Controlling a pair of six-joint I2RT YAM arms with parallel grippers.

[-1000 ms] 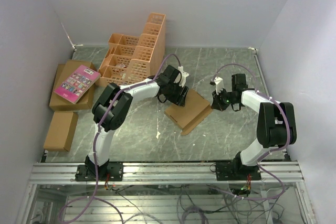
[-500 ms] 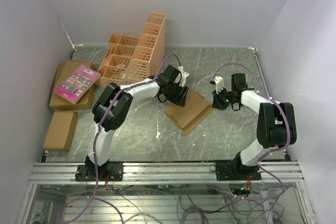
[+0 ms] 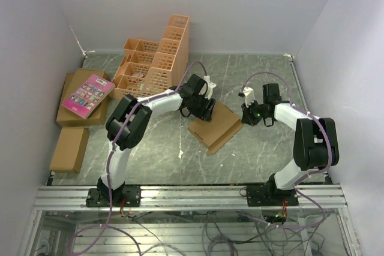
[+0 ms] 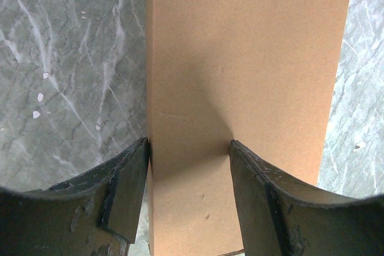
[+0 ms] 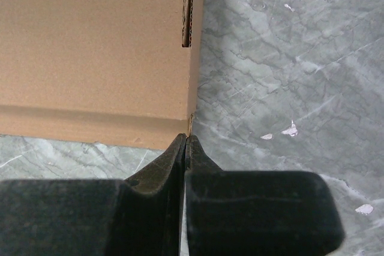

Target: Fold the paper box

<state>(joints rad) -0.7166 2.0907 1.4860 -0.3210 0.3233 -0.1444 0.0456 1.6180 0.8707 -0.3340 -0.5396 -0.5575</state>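
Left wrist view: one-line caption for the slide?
Left gripper, jaws apart, over an edge of the brown paper box on the marbled table.

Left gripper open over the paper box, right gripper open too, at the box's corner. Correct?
No: the right gripper is shut, jaws pressed together at the corner of the paper box, as the right wrist view shows. The left gripper is open over the box.

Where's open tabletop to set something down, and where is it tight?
Bare marble: between the paper box and the near rail, and at the far side behind the right gripper. Tight: the left, with orange crate, cartons and pink book, and around the box, beside the left gripper.
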